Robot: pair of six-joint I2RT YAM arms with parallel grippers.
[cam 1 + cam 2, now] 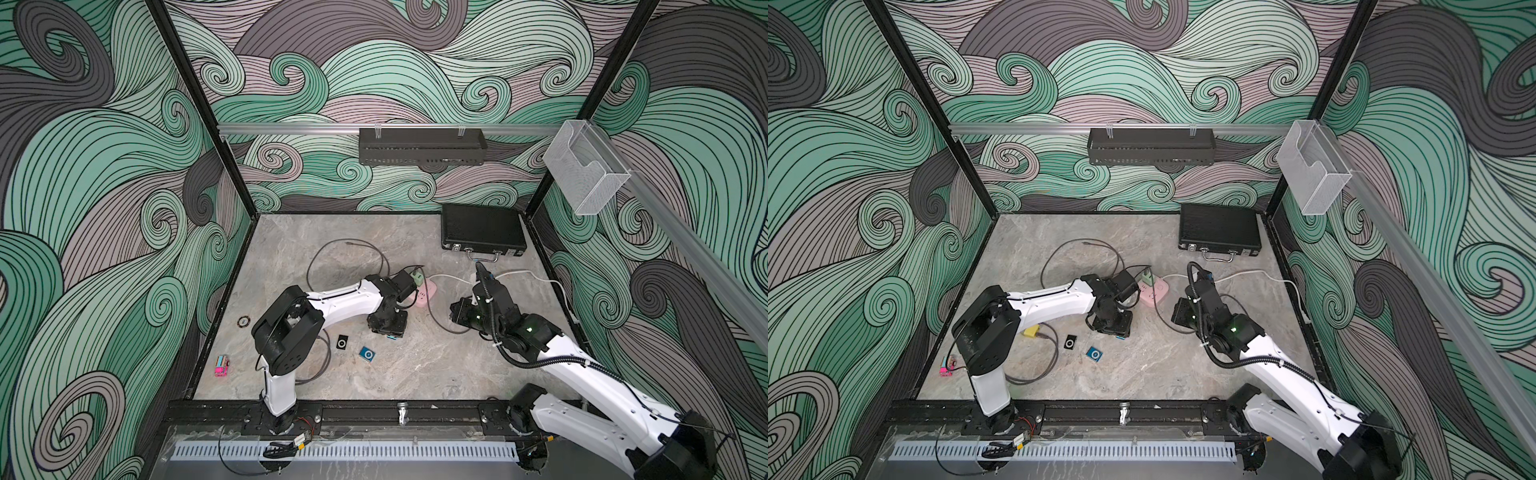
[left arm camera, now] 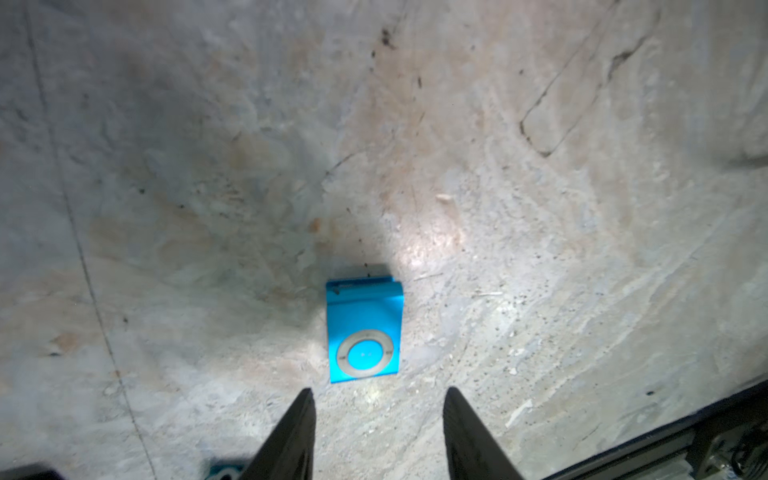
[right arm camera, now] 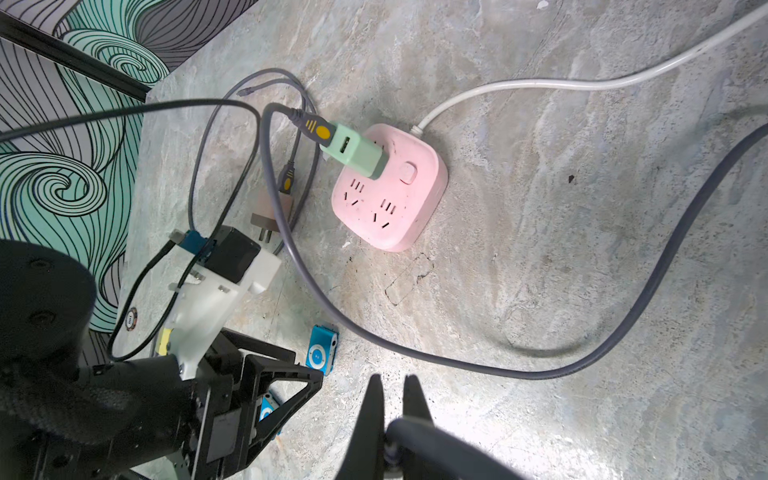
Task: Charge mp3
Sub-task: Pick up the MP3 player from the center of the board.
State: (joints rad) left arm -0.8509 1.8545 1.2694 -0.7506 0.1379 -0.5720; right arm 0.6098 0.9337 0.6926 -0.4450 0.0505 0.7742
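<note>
Mp3s: 3 on marble tabletop: blue square mp3s x2, black square mp3 x1 | L gripper apart, empty, nr blue | R gripper clamped on grey cable | pink power strip x1

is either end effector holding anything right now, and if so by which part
Right end effector is shut on the grey cable, seemingly near its free end. Left end effector is open, holding nothing.
</note>
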